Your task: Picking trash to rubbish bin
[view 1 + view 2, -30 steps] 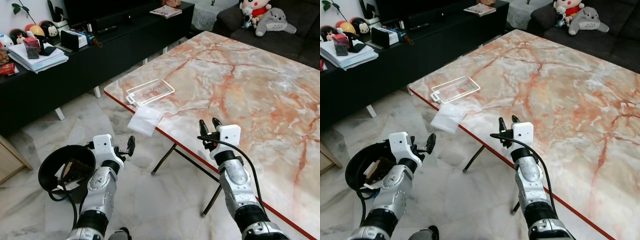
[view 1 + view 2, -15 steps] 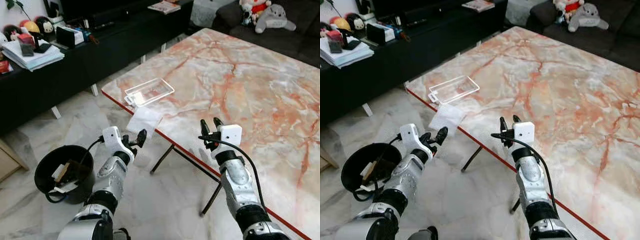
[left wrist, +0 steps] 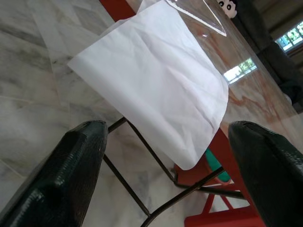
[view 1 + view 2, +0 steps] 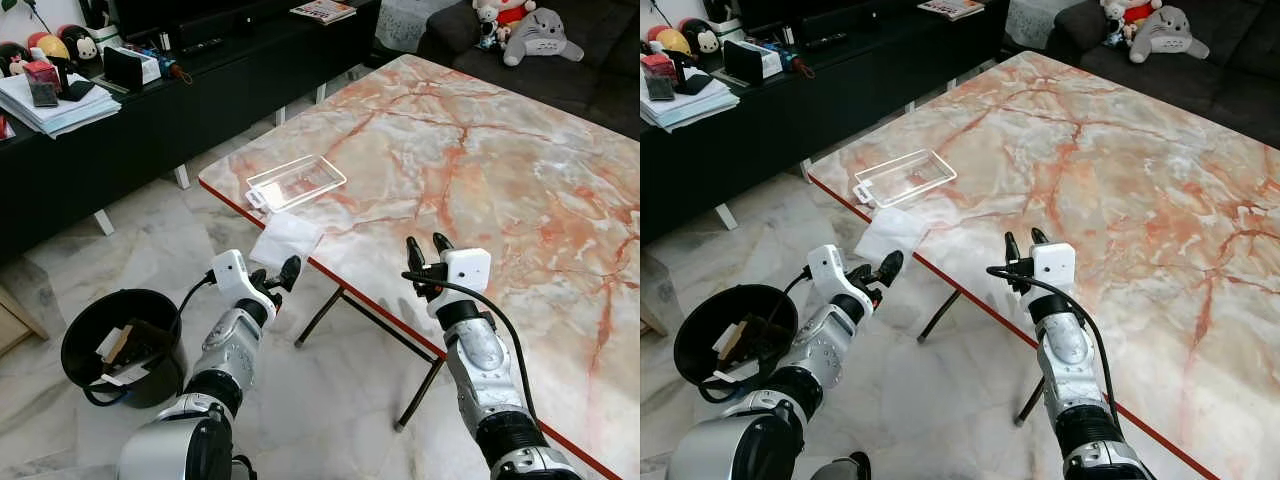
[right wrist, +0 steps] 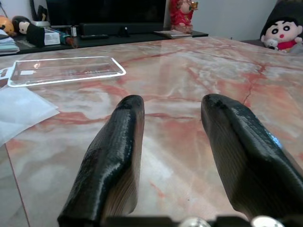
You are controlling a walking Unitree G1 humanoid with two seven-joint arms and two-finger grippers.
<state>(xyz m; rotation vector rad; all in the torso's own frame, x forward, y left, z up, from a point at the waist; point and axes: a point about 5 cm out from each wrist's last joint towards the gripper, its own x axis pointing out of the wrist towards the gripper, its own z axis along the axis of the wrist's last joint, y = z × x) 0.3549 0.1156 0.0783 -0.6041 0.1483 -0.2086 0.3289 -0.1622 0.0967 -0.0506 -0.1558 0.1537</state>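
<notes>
Nearest to the robot, on the left, the left gripper (image 4: 276,277) is held above the marble floor (image 4: 150,250), just below and near the table's near-left edge. Its two black fingers (image 3: 71,175) are spread wide apart and hold nothing; in the left wrist view the white tissue (image 3: 156,90) is seen between them, a little farther away. On the right, the right gripper (image 4: 427,256) hovers over the near edge of the marble table (image 4: 520,170), fingers apart and empty, pointing across the tabletop.

To the left of the left arm, on the floor, stands the black rubbish bin (image 4: 85,330). Some pieces of trash (image 4: 118,348) already lie inside it, paper and something brown.

A little farther, the white tissue lies at the near-left edge of the table, and part of it hangs over the red rim (image 4: 350,285). Just behind it, on the tabletop, lies a clear plastic tray (image 4: 296,182), flat and see-through; whether it touches the tissue I cannot tell.

Under the table edge the black metal legs (image 4: 340,310) cross.

Far on the left is a long black cabinet (image 4: 150,110) with a stack of papers (image 4: 50,100) and small toys (image 4: 70,45) on top. Far on the right, a dark sofa (image 4: 590,60) holds plush toys (image 4: 525,25).
</notes>
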